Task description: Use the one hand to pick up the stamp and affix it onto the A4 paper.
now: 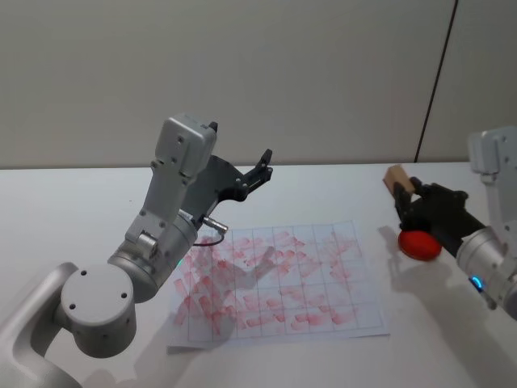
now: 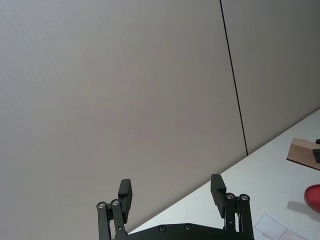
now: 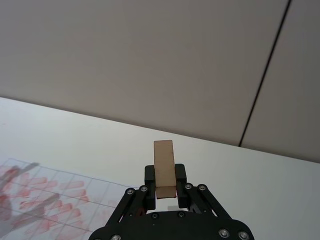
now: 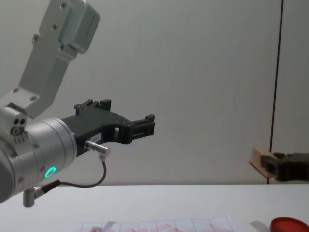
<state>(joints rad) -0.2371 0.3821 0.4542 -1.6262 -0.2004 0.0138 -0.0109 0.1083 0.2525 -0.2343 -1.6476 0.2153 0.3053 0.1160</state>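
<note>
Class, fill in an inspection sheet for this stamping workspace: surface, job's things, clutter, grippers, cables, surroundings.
Surface: white table, flat.
Job's things: light-tan wooden block stamp, held in the air off the table; white gridded A4 paper, lying flat, covered with pinkish-red prints.
Clutter: flat red round pad on the table, right of the paper.
Grippers: right gripper shut on the stamp, raised near the pad; left gripper open, empty, raised above the table.
Cables: thin dark cable looping under the left wrist.
Surroundings: pale wall with a dark vertical seam.
</note>
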